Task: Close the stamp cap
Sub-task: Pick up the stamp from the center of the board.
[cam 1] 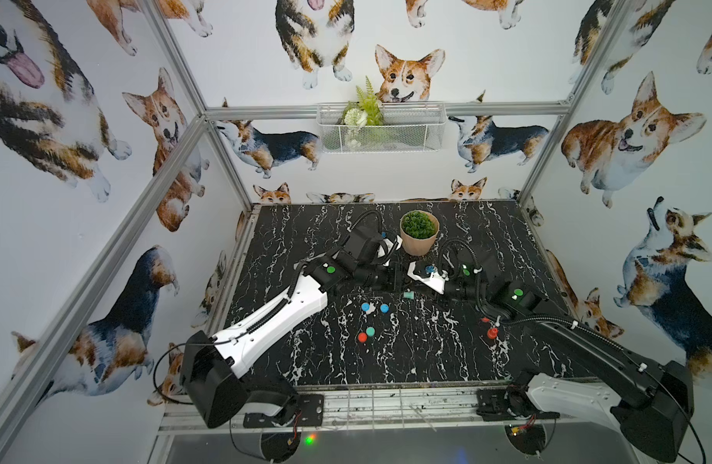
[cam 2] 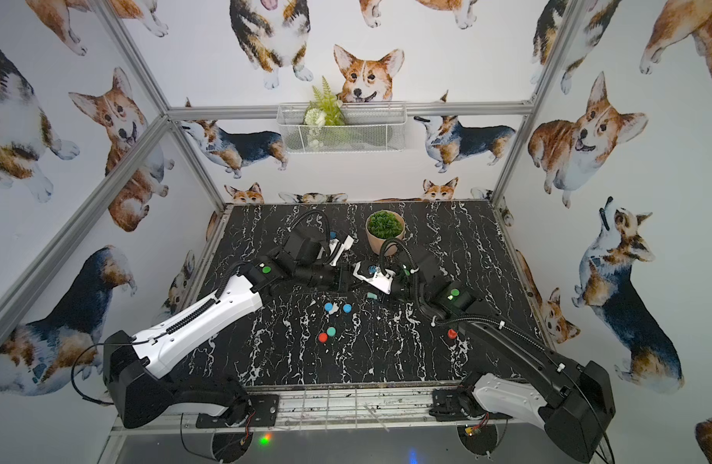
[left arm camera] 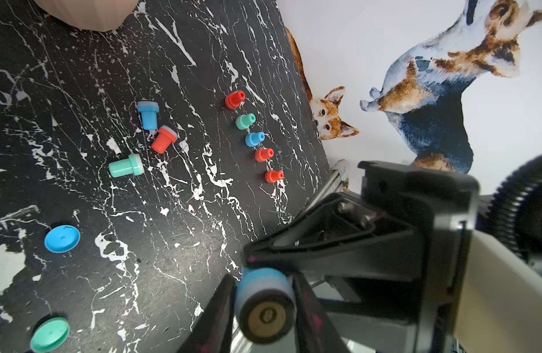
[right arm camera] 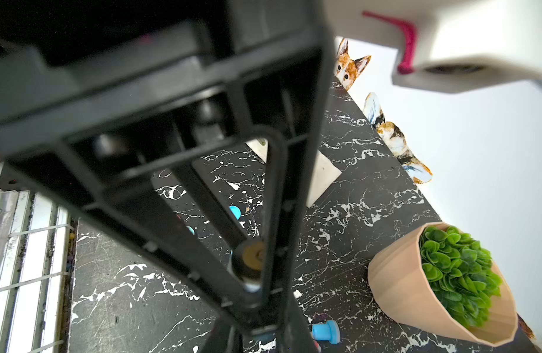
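Corgi-print walls box in a black marble desk (cam 1: 386,361). A wire basket (cam 1: 406,136) with greenery hangs on the rear wall, and a potted plant (cam 1: 419,233) stands toward the back of the desk. Both arms meet mid-desk, just in front of the pot.

The left tool (left arm camera: 262,285) is grasping the held blue stamp (left arm camera: 265,308). In the left wrist view its two black fingers (left arm camera: 222,305) press the wide end from either side. The dark stamping face is uncapped and turned to the camera, and the stamp is raised off the desk.

The right tool (left arm camera: 251,260) is clenched. Its tip reaches the rear of the same stamp, but I can't tell if it grips it. The right wrist view is blurred and mostly blocked by a black finger frame.

Loose caps lie flat on the desk, nearer the front than the tools:
- blue cap (cam 1: 365,307)
- second blue cap (cam 1: 384,308)
- teal cap (cam 1: 370,331)
- red cap (cam 1: 362,337), just beside the teal one

Stamps lying on their sides:
- teal stamp (cam 1: 408,296), near the tools
- loose blue stamp (left arm camera: 147,114)
- red stamp (left arm camera: 163,139), just beside the loose blue one

A row of small stamps (left arm camera: 254,139) sits toward the desk's right edge, in the order red, teal, blue, red, red. It is mostly hidden by the right arm in both top views.
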Robot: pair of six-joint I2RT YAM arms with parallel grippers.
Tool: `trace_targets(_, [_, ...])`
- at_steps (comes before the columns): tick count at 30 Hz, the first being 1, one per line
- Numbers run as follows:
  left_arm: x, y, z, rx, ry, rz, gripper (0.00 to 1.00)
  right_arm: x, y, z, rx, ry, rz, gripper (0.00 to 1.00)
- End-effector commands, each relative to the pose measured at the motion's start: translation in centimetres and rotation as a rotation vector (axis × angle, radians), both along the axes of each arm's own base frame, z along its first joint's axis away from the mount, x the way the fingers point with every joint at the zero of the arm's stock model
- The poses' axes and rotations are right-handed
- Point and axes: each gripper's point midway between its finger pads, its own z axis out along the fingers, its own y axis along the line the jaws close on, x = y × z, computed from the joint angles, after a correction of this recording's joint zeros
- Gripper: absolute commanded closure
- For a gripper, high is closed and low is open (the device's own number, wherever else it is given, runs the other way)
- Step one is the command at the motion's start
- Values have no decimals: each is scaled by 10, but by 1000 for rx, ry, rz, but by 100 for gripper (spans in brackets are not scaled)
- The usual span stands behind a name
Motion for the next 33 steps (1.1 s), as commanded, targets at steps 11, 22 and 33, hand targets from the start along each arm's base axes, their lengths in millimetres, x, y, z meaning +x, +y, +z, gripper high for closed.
trace_targets(11, [0, -3, 65, -152, -86, 4, 83, -11, -1, 56, 165, -121, 25, 67])
trace_targets(22, [-24, -14, 171, -520, -108, -120, 84, -41, -29, 172, 513, -347, 10, 53])
trace_targets(33, [-53, -11, 234, -785, -88, -279, 88, -76, -50, 246, 737, -466, 82, 58])
